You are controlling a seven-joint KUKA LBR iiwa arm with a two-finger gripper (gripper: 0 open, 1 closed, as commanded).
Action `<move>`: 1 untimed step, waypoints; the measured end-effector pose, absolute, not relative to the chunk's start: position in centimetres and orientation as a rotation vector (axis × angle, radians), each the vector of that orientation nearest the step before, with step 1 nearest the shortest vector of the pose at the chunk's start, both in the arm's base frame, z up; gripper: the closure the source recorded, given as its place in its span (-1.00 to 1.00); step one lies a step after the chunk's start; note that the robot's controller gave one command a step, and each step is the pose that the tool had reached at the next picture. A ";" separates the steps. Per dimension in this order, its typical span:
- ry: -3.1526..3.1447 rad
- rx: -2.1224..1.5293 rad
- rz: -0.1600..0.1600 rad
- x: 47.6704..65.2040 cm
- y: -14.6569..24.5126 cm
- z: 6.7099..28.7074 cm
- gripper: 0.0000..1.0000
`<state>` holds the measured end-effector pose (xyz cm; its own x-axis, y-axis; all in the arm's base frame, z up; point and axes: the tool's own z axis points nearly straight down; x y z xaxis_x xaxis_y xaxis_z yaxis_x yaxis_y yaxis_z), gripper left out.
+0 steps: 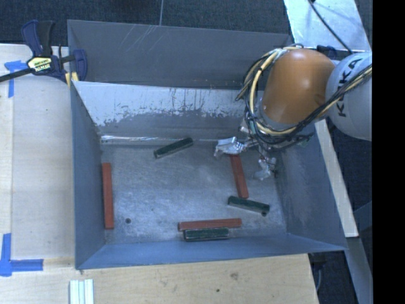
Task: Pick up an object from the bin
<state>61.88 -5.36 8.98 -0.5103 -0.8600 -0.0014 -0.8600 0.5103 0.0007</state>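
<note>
My gripper hangs low at the right of the bin floor, its fingers open. One fingertip stands left and the other right of the upper end of a short reddish-brown stick. That stick lies nearly upright in the view, apart from both fingers. Just below its lower end a dark green stick lies aslant on the floor.
Another dark green stick lies near the back wall. A long reddish-brown stick runs along the left wall. At the front, a reddish-brown stick and a dark green one lie side by side. The arm's orange cover overhangs the right wall.
</note>
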 end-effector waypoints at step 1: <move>2.641 -1.700 0.002 62.5 -3.1 6.9 -1.00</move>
